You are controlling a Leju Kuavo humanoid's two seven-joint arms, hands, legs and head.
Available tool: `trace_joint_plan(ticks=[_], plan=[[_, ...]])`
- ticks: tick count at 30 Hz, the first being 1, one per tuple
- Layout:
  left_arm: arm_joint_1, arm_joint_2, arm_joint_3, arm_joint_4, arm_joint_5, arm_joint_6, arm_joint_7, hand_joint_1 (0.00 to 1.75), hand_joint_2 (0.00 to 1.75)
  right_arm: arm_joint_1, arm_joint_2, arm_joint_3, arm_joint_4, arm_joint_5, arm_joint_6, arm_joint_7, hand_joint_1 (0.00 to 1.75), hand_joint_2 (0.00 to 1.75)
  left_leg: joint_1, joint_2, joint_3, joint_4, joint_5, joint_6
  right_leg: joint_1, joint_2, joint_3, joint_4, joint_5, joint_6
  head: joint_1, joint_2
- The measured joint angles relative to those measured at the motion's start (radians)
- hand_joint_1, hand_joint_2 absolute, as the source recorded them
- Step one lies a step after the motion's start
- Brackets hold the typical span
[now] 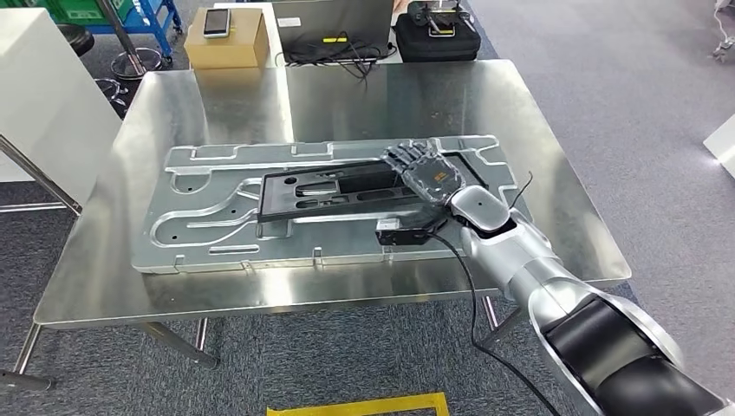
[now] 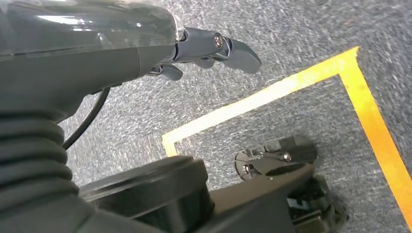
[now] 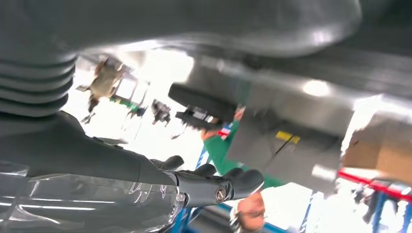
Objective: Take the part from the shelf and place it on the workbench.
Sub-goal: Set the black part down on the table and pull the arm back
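A long black part [image 1: 329, 192] lies flat on a large silver stamped plate [image 1: 208, 217] on the metal workbench [image 1: 364, 95]. My right hand [image 1: 426, 172] is stretched out over the part's right end, fingers spread flat, and grips nothing; whether it touches the part I cannot tell. In the right wrist view the fingers [image 3: 214, 187] reach out straight with nothing in them, close to the shiny table surface. My left hand [image 2: 214, 48] hangs over the carpet floor, fingers loosely extended and empty.
At the table's far edge are a cardboard box [image 1: 227, 39] with a phone on it, a laptop [image 1: 334, 30] with cables and a black case [image 1: 436, 36]. A white cabinet [image 1: 43, 95] stands left. Yellow floor tape [image 1: 364, 406] runs near my feet. A person in green [image 3: 218, 145] stands beyond the table.
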Motion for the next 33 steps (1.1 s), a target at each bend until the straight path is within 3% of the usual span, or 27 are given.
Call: trace_joint_plan(ticks=[2,4,5,6,7,10,11,14,16,18,19,20,21,22,24,26,27,29,30,31,33], plan=[[0.002,0.001,0.008,0.000,0.007,0.000,0.000,0.00,0.00,-0.032,-0.036,-0.018,-0.020,0.000,0.001,0.001,0.00,0.00,-0.002,0.000,-0.010,-0.006,0.013,0.016,-0.003,0.000,-0.035,0.094,-0.075,0.005,0.000,0.000],[0.008,0.002,0.013,0.000,0.011,0.000,-0.001,0.00,0.00,-0.065,-0.082,-0.040,-0.053,-0.004,0.009,-0.006,0.00,0.00,-0.007,0.000,-0.027,-0.006,0.025,0.022,-0.002,0.000,-0.081,0.230,-0.152,0.007,0.000,0.000],[0.011,0.002,0.015,0.000,0.012,0.000,-0.001,0.00,0.00,-0.078,-0.104,-0.051,-0.072,-0.007,0.013,-0.011,0.00,0.00,-0.009,0.000,-0.035,-0.005,0.032,0.023,-0.002,0.000,-0.088,0.270,-0.168,0.008,0.000,0.000],[0.015,0.002,0.017,0.000,0.012,0.000,-0.001,0.00,0.00,-0.088,-0.128,-0.063,-0.093,-0.010,0.018,-0.015,0.00,0.00,-0.011,-0.001,-0.044,-0.005,0.039,0.023,-0.002,0.000,-0.076,0.270,-0.164,0.007,0.000,0.000],[0.017,0.003,0.019,0.000,0.012,0.000,-0.001,0.00,0.00,-0.095,-0.150,-0.074,-0.117,-0.013,0.023,-0.017,0.00,0.00,-0.012,-0.001,-0.052,-0.005,0.046,0.023,-0.001,0.000,-0.042,0.229,-0.144,0.005,0.000,0.000],[0.020,0.002,0.026,0.000,0.012,0.000,-0.001,0.00,0.00,-0.100,-0.228,-0.118,-0.220,-0.033,0.053,-0.018,0.00,0.00,-0.015,-0.005,-0.072,-0.006,0.069,0.017,0.006,-0.001,0.097,0.021,-0.091,-0.005,0.000,0.000],[0.021,0.002,0.028,0.000,0.012,0.000,-0.002,0.00,0.00,-0.095,-0.257,-0.139,-0.261,-0.041,0.063,-0.018,0.00,0.00,-0.015,-0.007,-0.074,-0.007,0.076,0.013,0.009,-0.001,0.119,-0.016,-0.087,-0.008,0.000,0.000],[0.027,0.001,0.032,0.000,0.012,0.000,-0.003,0.00,0.00,-0.079,-0.323,-0.195,-0.359,-0.055,0.081,-0.020,0.00,0.00,-0.013,-0.012,-0.077,-0.015,0.093,-0.005,0.013,-0.004,0.118,-0.037,-0.066,-0.020,0.000,0.000],[0.030,0.001,0.033,0.000,0.012,0.000,-0.003,0.00,0.00,-0.071,-0.342,-0.212,-0.399,-0.057,0.085,-0.020,0.00,0.00,-0.012,-0.010,-0.092,0.015,0.048,-0.015,0.008,-0.006,0.106,-0.050,-0.041,-0.034,0.000,0.000],[0.030,0.001,0.033,0.000,0.012,0.000,-0.003,0.00,0.00,-0.060,-0.355,-0.221,-0.428,-0.056,0.086,-0.020,0.00,0.00,-0.008,-0.006,-0.123,0.127,-0.058,-0.024,0.006,-0.005,0.083,-0.054,-0.017,-0.041,0.000,0.000],[0.030,0.001,0.033,0.000,0.012,-0.001,-0.003,0.00,0.00,-0.053,-0.361,-0.225,-0.440,-0.056,0.084,-0.018,0.00,0.00,-0.007,-0.005,-0.136,0.196,-0.100,-0.028,0.006,-0.005,0.069,-0.053,-0.006,-0.041,0.000,0.000],[0.029,0.001,0.033,0.000,0.012,-0.001,-0.003,0.00,0.00,-0.041,-0.369,-0.230,-0.454,-0.057,0.080,-0.013,0.00,0.00,-0.006,-0.004,-0.142,0.255,-0.123,-0.032,0.007,-0.005,0.055,-0.052,0.005,-0.039,0.000,0.000],[0.029,0.001,0.033,0.000,0.012,-0.002,-0.004,0.00,0.00,-0.023,-0.383,-0.239,-0.472,-0.059,0.073,-0.004,0.00,0.00,-0.005,-0.003,-0.134,0.283,-0.120,-0.034,0.007,-0.006,0.041,-0.050,0.015,-0.037,0.000,0.000],[0.028,0.001,0.033,0.000,0.012,-0.003,-0.004,0.00,0.00,0.007,-0.401,-0.253,-0.497,-0.062,0.063,0.007,0.00,0.00,-0.005,-0.002,-0.108,0.276,-0.099,-0.035,0.007,-0.009,0.029,-0.049,0.023,-0.033,0.000,0.000],[0.028,0.001,0.033,0.000,0.012,-0.003,-0.007,0.00,0.00,0.103,-0.457,-0.313,-0.576,-0.069,0.032,0.031,0.00,0.00,-0.005,-0.002,-0.005,0.164,-0.065,-0.032,0.008,-0.021,0.008,-0.044,0.037,-0.024,0.000,0.000],[0.030,0.001,0.034,0.000,0.011,-0.003,-0.011,0.00,0.00,0.255,-0.506,-0.423,-0.683,-0.074,-0.010,0.039,0.00,0.00,-0.006,-0.008,0.095,0.026,-0.078,-0.022,0.011,-0.037,0.000,-0.042,0.047,-0.014,0.000,0.000],[0.031,0.001,0.034,0.000,0.011,-0.003,-0.012,0.00,0.00,0.346,-0.518,-0.491,-0.739,-0.075,-0.034,0.036,0.00,0.00,-0.007,-0.012,0.120,-0.011,-0.089,-0.015,0.013,-0.044,0.001,-0.043,0.052,-0.009,0.000,0.000],[0.034,0.001,0.037,0.000,0.012,-0.002,-0.011,0.00,0.00,0.545,-0.514,-0.647,-0.848,-0.085,-0.090,0.013,0.00,0.00,-0.007,-0.018,0.122,-0.029,-0.084,0.002,0.014,-0.052,0.007,-0.047,0.061,0.003,0.001,0.000],[0.036,0.001,0.039,0.000,0.014,0.001,-0.010,0.00,0.00,0.633,-0.497,-0.722,-0.892,-0.098,-0.119,-0.005,0.00,0.00,-0.007,-0.018,0.120,-0.034,-0.076,0.010,0.012,-0.047,0.005,-0.042,0.052,0.008,0.001,0.000],[0.037,0.002,0.042,0.000,0.016,0.005,-0.009,0.00,0.00,0.710,-0.473,-0.792,-0.927,-0.117,-0.143,-0.026,0.00,0.00,-0.006,-0.017,0.112,-0.038,-0.065,0.019,0.008,-0.038,-0.004,-0.023,0.024,0.013,0.002,0.000],[0.037,0.002,0.050,0.000,0.024,0.015,-0.008,0.00,0.00,0.823,-0.405,-0.908,-0.967,-0.172,-0.168,-0.075,0.00,0.00,-0.009,-0.010,0.091,-0.041,-0.043,0.030,0.003,-0.015,-0.039,0.074,-0.073,0.020,0.002,0.000]])
